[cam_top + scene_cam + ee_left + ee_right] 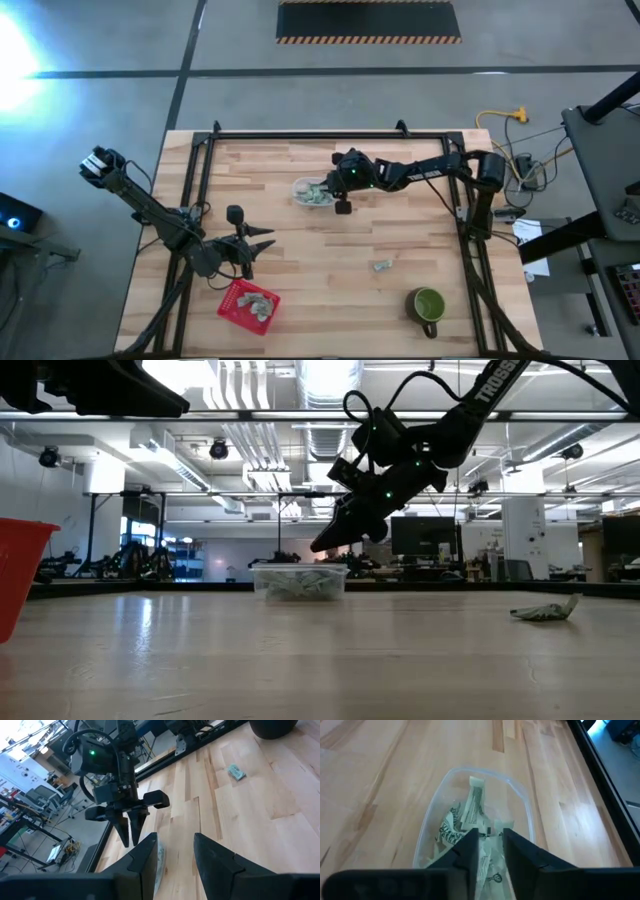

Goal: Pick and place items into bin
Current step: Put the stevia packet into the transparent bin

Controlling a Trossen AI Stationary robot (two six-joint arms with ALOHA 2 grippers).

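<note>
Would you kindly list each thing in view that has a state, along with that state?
Clear bin: upright, holding several wrapped items.
Red basket: upright, holding wrapped items.
Loose wrapped item: lying on the table.
Green mug: upright.
Right claw: above the clear bin, slightly parted.
Left claw: open, empty.

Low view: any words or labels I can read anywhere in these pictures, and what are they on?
"TROSSEN": white letters, partly cut off, on the right arm in the low view.
Print on the wrapped pieces in the clear tub: dark marks, too small to read.
Nothing else is legible.
</note>
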